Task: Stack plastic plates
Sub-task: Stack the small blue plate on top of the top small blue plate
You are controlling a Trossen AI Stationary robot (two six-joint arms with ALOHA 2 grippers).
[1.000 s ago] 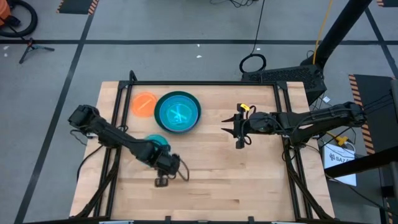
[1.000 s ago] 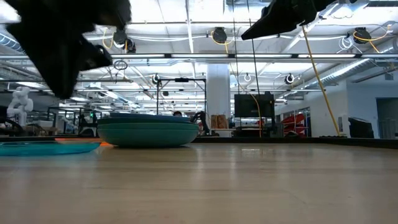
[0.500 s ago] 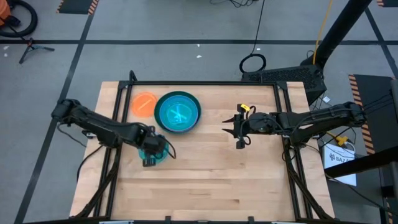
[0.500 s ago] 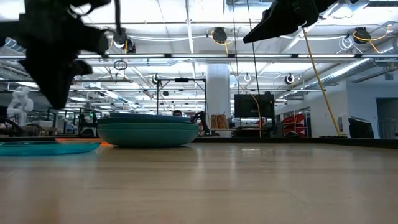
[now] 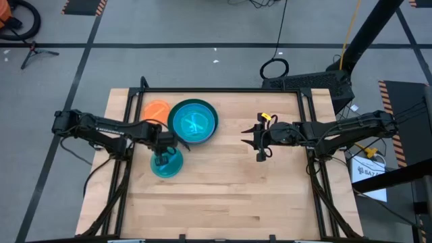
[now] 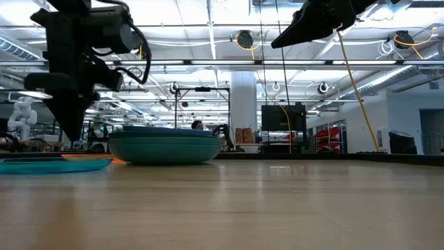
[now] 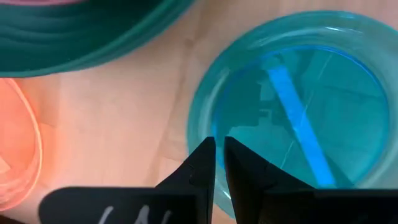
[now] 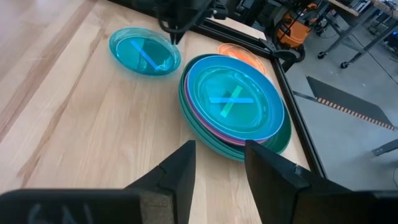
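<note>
Plates stood stacked; the left tool, pinched shut and empty, hovered over the loose cyan plate, needing to open first.

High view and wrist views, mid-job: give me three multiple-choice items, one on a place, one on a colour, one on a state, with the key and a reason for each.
1. Where is the left tool?
A. Over the rim of the small cyan plate
B. Over the orange plate
C. At the table's right edge

2. What colour is the top plate of the stack?
A. Orange
B. Cyan
C. Black

3. How are the right tool's fingers?
A. Shut on a plate
B. Apart and empty
C. Pressed on the table

Key: 1 A, the left wrist view shows its fingertips at that plate's near rim. 2 B, the right wrist view shows a cyan plate on top, magenta and teal rims below. 3 B, a clear gap shows between the fingers, with nothing in it.
</note>
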